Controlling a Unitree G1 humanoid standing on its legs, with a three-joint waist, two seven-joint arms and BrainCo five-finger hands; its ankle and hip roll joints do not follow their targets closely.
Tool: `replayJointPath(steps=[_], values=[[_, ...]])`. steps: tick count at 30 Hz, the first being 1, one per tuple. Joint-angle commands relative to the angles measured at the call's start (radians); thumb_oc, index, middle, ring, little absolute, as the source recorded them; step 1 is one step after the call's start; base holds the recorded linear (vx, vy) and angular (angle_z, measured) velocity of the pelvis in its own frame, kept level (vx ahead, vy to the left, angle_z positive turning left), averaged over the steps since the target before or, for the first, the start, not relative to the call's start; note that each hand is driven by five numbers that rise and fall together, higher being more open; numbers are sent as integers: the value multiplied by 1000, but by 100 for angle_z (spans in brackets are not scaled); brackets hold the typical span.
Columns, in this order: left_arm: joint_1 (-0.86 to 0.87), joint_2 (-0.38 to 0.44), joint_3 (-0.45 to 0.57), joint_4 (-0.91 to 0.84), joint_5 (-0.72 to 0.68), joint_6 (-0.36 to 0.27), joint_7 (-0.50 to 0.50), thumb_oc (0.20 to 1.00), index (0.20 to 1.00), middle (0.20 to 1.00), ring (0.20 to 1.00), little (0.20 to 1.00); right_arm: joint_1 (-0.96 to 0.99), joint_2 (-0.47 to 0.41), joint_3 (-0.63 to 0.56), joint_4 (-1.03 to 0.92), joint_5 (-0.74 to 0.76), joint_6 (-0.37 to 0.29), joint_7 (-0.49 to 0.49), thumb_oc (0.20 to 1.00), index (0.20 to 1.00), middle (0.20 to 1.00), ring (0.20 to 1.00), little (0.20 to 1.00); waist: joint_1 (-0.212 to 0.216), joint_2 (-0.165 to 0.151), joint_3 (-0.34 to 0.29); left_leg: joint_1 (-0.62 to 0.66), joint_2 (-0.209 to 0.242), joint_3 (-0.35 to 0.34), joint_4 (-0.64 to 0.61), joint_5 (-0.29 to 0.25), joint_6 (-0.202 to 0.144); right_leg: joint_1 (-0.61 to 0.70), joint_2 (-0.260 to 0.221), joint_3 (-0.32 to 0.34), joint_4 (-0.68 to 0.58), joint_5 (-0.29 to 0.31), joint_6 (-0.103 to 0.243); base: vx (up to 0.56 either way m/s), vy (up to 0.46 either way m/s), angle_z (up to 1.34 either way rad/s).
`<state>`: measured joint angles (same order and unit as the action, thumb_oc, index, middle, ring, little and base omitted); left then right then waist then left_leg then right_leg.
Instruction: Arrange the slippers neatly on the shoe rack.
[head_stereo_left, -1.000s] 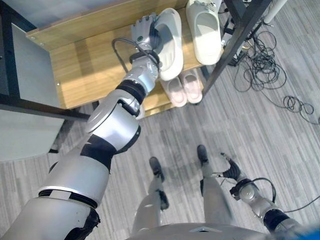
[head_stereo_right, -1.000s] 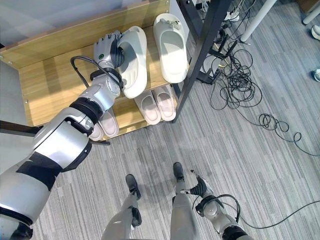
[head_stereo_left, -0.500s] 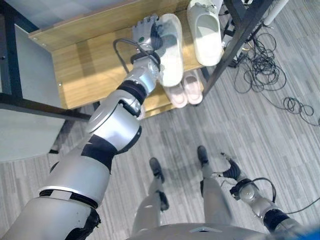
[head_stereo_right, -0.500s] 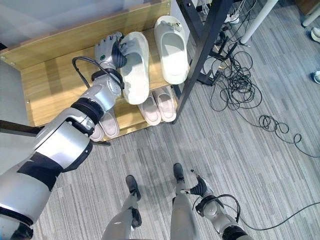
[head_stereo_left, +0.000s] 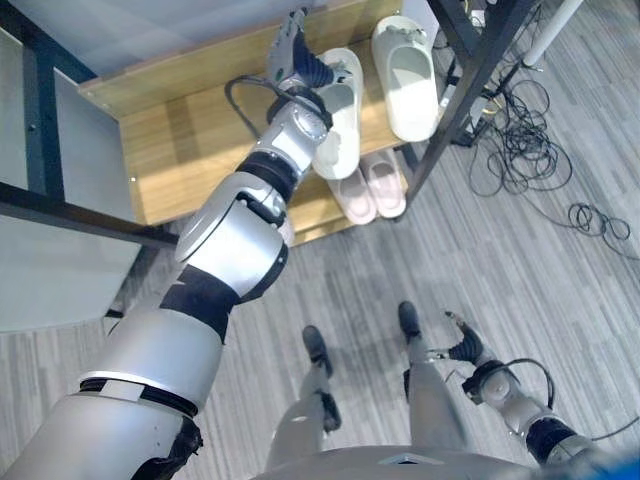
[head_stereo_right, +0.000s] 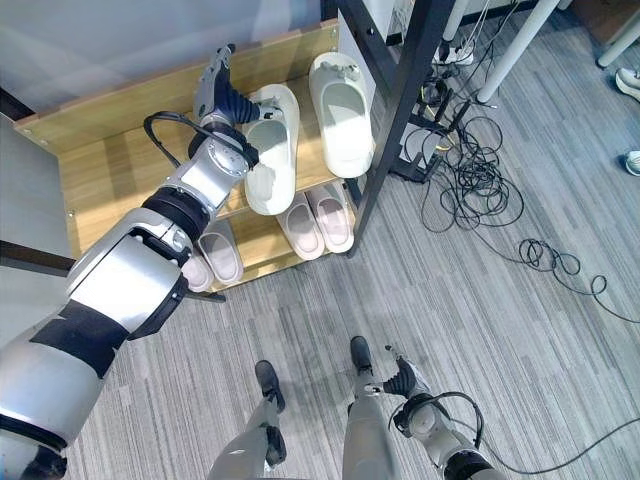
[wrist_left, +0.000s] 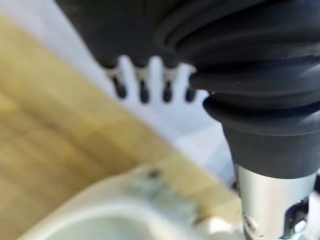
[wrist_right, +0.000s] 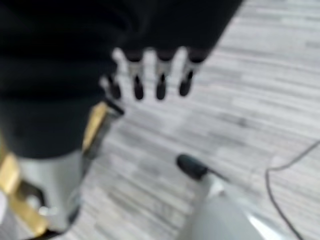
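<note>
You cannot see all of the small pink slippers (head_stereo_right: 213, 252) on the lower shelf; the upper shelf (head_stereo_right: 110, 170) covers their toes. The left hand (head_stereo_right: 218, 88) hides one edge of the white slipper (head_stereo_right: 268, 150).

The right hand (wrist_right: 150, 75) hangs with its dark-tipped fingers (wrist_right: 161, 85) straight and relaxed, holding nothing, above the grey striped floor (wrist_right: 260, 100).

floor: grey striped carpet (head_stereo_right: 500, 330) | cables: black tangle (head_stereo_right: 470, 170) on floor right of black post (head_stereo_right: 395, 130) | white leg (head_stereo_right: 505, 50) upper right | shoe (head_stereo_right: 628, 85) at right edge, well apart from cables
</note>
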<state>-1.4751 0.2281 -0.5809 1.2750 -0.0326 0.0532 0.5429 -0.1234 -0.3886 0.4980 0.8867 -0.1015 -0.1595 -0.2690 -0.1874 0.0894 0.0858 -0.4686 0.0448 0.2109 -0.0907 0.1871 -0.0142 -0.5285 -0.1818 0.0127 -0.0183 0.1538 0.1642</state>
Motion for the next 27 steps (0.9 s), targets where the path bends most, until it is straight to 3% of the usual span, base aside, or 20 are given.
replayJointPath(steps=[1,4,12,20,27], values=[[-150,65,49,32,41,-52,22,1000,1000,1000,1000,1000,-45,11,-43,50,39,1,-1,1000,1000,1000,1000,1000,14,-27,82,17,16,-106,3,-73,-94,127,-65,-99,-69,-26,78,0,0,0],[-80,112,34,-34,157,-27,52,1000,1000,1000,1000,1000,-28,25,-57,59,50,-1,1,1000,1000,1000,1000,1000,28,-32,88,25,12,-115,3,-71,-96,146,-65,-115,-69,-31,74,-23,-29,1],[160,212,42,-133,304,1,-36,1000,1000,1000,1000,1000,-35,58,-88,69,75,22,-2,1000,1000,1000,1000,1000,83,-38,101,24,2,-136,3,-69,-98,161,-68,-139,-69,-33,70,-22,-19,13],[174,202,44,-99,307,11,-44,1000,1000,1000,1000,1000,-56,65,-67,75,68,27,-4,1000,1000,1000,1000,1000,89,-43,106,21,6,-142,3,-66,-99,161,-62,-139,-69,-34,66,-6,1,4],[265,126,74,-151,302,-1,-45,1000,1000,1000,1000,1000,-53,75,-70,71,68,33,-7,1000,1000,1000,1000,1000,92,-44,111,25,9,-144,3,-65,-98,162,-62,-136,-69,-35,62,-4,-1,2]])
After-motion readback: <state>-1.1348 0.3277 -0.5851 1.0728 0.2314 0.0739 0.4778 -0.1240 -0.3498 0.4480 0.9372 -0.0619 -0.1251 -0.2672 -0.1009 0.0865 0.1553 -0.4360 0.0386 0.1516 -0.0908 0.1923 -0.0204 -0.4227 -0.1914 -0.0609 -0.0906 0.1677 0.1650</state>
